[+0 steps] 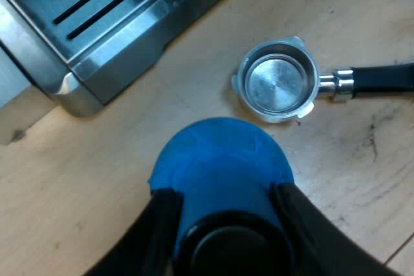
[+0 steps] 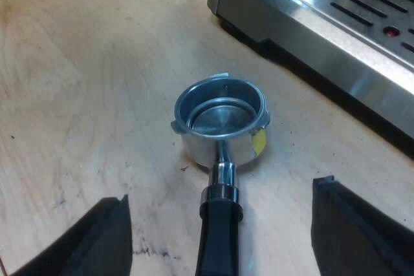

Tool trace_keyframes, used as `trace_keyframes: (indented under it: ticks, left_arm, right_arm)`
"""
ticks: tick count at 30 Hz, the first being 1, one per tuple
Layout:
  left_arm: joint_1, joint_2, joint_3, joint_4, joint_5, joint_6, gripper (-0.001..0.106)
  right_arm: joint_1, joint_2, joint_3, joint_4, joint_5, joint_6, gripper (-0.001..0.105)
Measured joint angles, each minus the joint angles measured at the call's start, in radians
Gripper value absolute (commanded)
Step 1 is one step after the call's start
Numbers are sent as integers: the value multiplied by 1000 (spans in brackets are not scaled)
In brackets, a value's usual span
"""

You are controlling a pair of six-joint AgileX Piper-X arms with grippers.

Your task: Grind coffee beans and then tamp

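Holder (image 2: 220, 124) lies loose and empty near the espresso machine (image 1: 110, 30) (right wrist view adds a yellow tag (image 2: 259, 141) on its rim). My left gripper (image 1: 221, 193) clamps the blue tamper (image 1: 220, 156); my right gripper (image 2: 223, 211) is spread wide astride the handle (image 2: 218, 237).

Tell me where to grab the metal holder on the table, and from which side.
Best grip the metal holder by its dark handle, just behind the shiny collar, coming down from above. It lies flat on the wooden table, basket up, so the handle runs level with both sides free. The right gripper is open astride it; the left gripper holds the blue tamper.
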Motion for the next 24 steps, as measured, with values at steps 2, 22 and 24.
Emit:
trace_keyframes:
  ticks: [2, 22, 24]
  left_arm:
    - [-17, 23, -3, 0, 0, 0, 0]
    - [-69, 285, -74, -67, 20, 52, 0]
    - [-69, 297, -74, -68, 19, 53, 0]
  right_arm:
    - [0, 0, 0, 0, 0, -6, 61]
    - [0, 0, 0, 0, -5, -21, 61]
    - [0, 0, 0, 0, -5, -21, 61]
